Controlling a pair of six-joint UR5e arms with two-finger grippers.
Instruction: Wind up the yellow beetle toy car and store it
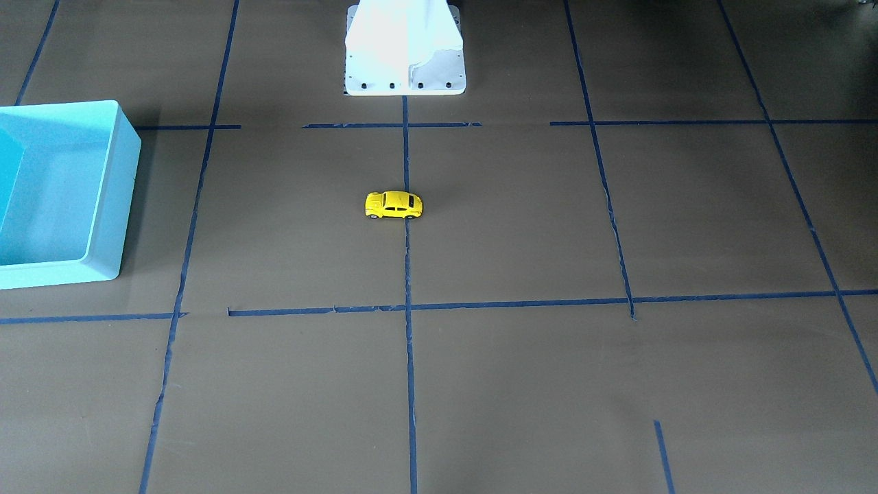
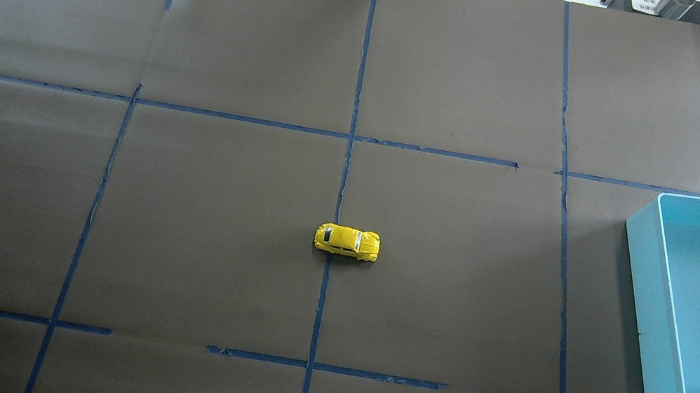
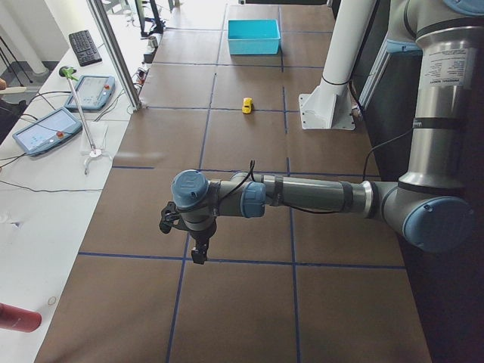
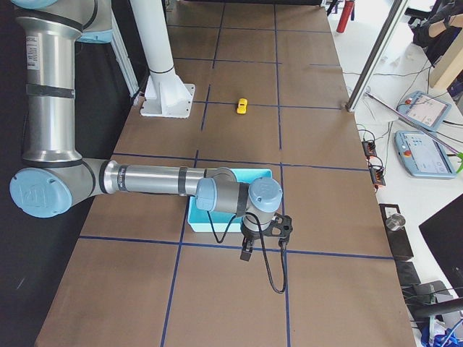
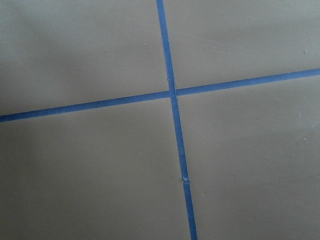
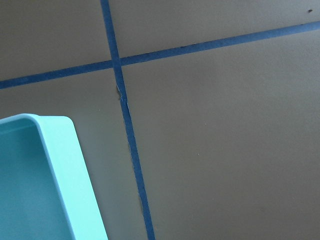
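Observation:
The yellow beetle toy car (image 1: 394, 205) stands on its wheels in the middle of the brown table, on the centre tape line (image 2: 347, 242), with nothing touching it. It looks small and far off in both side views (image 3: 246, 105) (image 4: 242, 106). My left gripper (image 3: 198, 253) hangs above the table at the robot's left end, far from the car. Near the turquoise bin (image 4: 206, 220) hangs my right gripper (image 4: 246, 253), just past the bin's corner. Both grippers show only in the side views, and both are open.
The turquoise bin (image 2: 641, 302) stands empty at the robot's right end, its rim (image 6: 65, 165) in the right wrist view. The white robot base (image 1: 405, 75) is behind the car. Blue tape lines (image 5: 172, 95) grid the table. Tablets (image 3: 45, 128) lie beside it.

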